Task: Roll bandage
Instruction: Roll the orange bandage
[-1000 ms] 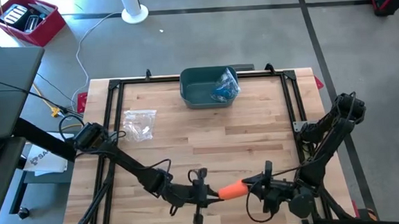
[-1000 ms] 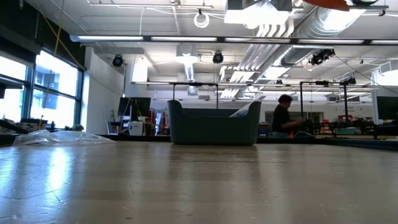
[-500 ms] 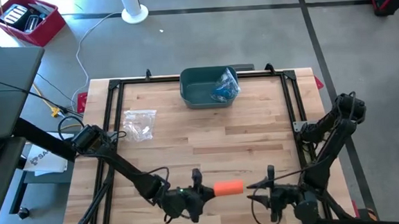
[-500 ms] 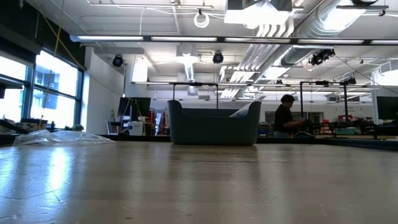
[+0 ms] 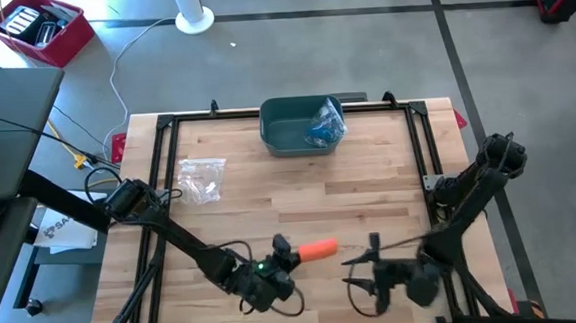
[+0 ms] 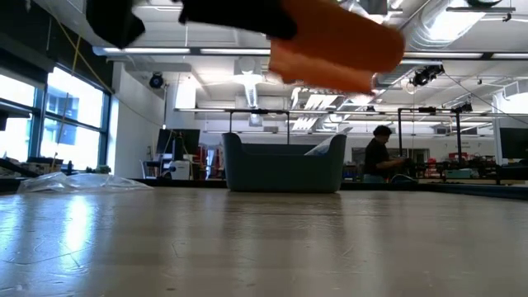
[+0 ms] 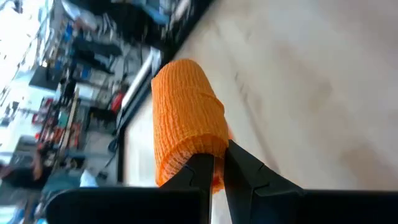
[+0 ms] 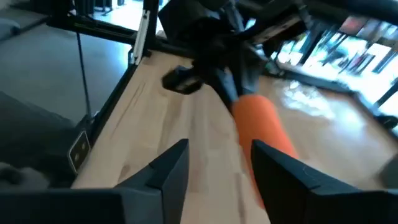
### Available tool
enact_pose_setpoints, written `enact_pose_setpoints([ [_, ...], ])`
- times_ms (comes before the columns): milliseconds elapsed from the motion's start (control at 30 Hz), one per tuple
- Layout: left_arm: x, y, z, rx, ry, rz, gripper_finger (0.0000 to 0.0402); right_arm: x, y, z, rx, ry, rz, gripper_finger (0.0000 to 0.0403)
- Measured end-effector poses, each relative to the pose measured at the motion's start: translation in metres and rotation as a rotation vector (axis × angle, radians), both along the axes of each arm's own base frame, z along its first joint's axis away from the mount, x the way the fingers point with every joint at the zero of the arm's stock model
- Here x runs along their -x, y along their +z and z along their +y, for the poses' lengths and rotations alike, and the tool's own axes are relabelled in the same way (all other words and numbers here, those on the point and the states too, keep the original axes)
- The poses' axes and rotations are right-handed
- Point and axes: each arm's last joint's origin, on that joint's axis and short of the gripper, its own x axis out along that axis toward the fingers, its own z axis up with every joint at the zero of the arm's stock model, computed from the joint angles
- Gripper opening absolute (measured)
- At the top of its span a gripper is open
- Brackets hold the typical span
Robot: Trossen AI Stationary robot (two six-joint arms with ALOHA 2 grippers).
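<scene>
An orange bandage roll [image 5: 318,249] hangs above the table's near middle, and my left gripper [image 5: 285,252] is shut on it. The same roll fills the left wrist view [image 7: 186,118] and shows high up in the low view [image 6: 330,45]. My right gripper [image 5: 360,272] stands open a short way to the roll's right, touching nothing. In the right wrist view its two fingers [image 8: 168,171] frame the roll [image 8: 264,127] from a distance. My left gripper pinches the roll's near end [image 7: 193,155] between its two fingers. The fingers come from the table's left, slanting a little downward. The roll sticks out beyond the fingertips toward the right, lifted clear of the table.
A teal bin [image 5: 284,132] holding a blue packet [image 5: 324,125] stands at the far middle. A clear plastic bag [image 5: 202,179] lies at the left. Black frame rails [image 5: 162,149] edge the table. A person [image 6: 378,153] is in the room behind.
My right gripper has let go of the roll's right end, opened and rolled its wrist. My left gripper has rolled its wrist and sunk, carrying the roll a little toward the far edge and down into the low view.
</scene>
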Motion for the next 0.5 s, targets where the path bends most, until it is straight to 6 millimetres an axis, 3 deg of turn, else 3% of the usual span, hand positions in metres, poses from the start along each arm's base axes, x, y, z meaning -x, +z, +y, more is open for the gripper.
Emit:
enact_pose_setpoints([
  [133,-0.004,-0.007,0.010,-0.013,0.038,0.040,0.0015,-0.026,-0.004,-0.017,-0.071,0.049,0.054,0.0190],
  [367,-0.007,-0.019,0.010,-0.121,-0.027,0.120,0.0015,-0.055,-0.010,-0.047,-0.008,0.095,0.118,0.0233],
  [500,-0.007,-0.020,0.010,-0.165,-0.066,0.150,0.0015,-0.071,-0.011,-0.068,-0.167,0.126,0.176,0.0247],
])
